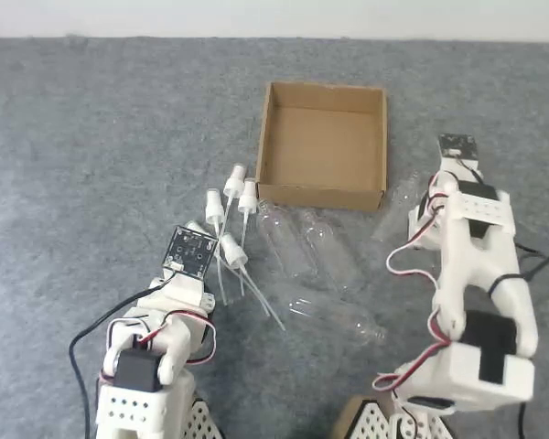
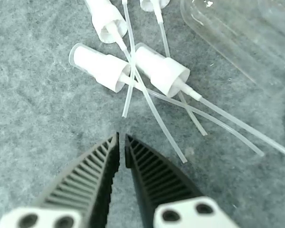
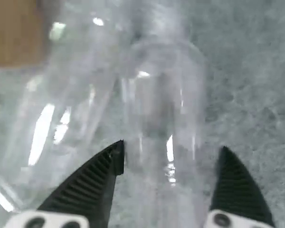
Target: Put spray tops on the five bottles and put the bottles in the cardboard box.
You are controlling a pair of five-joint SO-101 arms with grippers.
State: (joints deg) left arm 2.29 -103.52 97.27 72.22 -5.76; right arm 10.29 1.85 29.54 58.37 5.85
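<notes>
Loose parts on a grey felt table (image 1: 91,137)
A shallow brown cardboard box (image 1: 320,196) sits open. White spray tops with thin tubes (image 1: 231,215) cluster just beside its near left corner, ahead of the white left arm (image 1: 160,343). Three clear plastic bottles (image 1: 329,251) lie on their sides nearby, and a fourth bottle (image 1: 398,203) lies beside the white right arm (image 1: 476,265).
</notes>
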